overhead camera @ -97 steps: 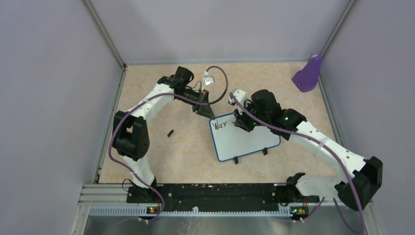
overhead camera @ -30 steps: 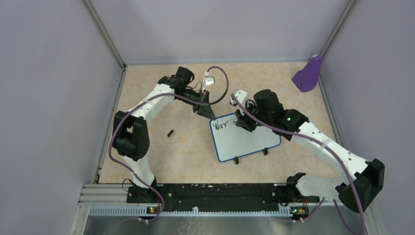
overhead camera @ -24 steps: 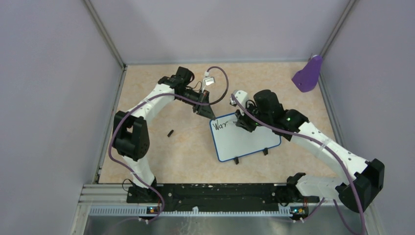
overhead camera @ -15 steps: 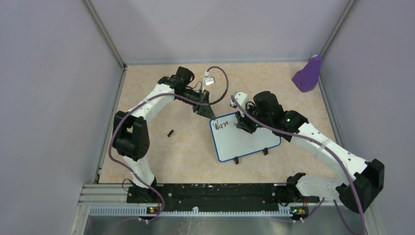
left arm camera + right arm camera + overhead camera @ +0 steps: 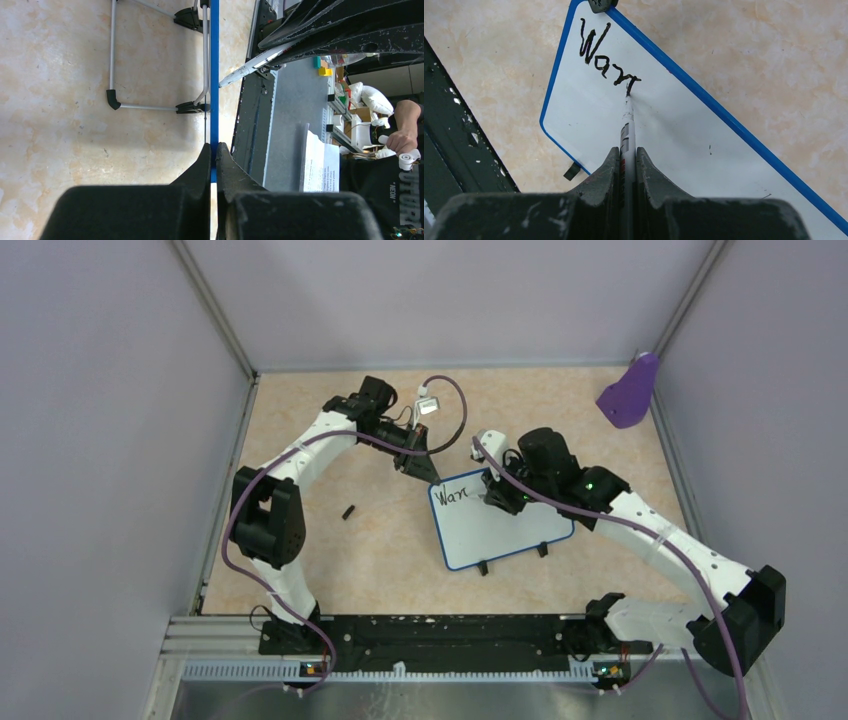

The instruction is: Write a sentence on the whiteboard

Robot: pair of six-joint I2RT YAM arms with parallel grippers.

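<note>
The whiteboard (image 5: 505,530), white with a thin blue rim, lies near the middle of the table. My left gripper (image 5: 424,470) is shut on its far left corner; in the left wrist view the blue rim (image 5: 214,75) runs in between the closed fingers of that gripper (image 5: 215,150). My right gripper (image 5: 497,496) is over the board's upper part, shut on a marker (image 5: 626,125). The marker's tip touches the board (image 5: 674,140) at the end of the writing. The sentence (image 5: 601,55) reads "War" plus a partial further letter in black.
A purple scoop-shaped object (image 5: 630,392) leans in the far right corner. A small black cap (image 5: 349,511) lies on the table left of the board. Enclosure walls stand on three sides and a metal rail (image 5: 400,670) runs along the near edge.
A new black stroke has appeared after "War". The right gripper with the marker has shifted slightly along the board. The left arm has not moved.
</note>
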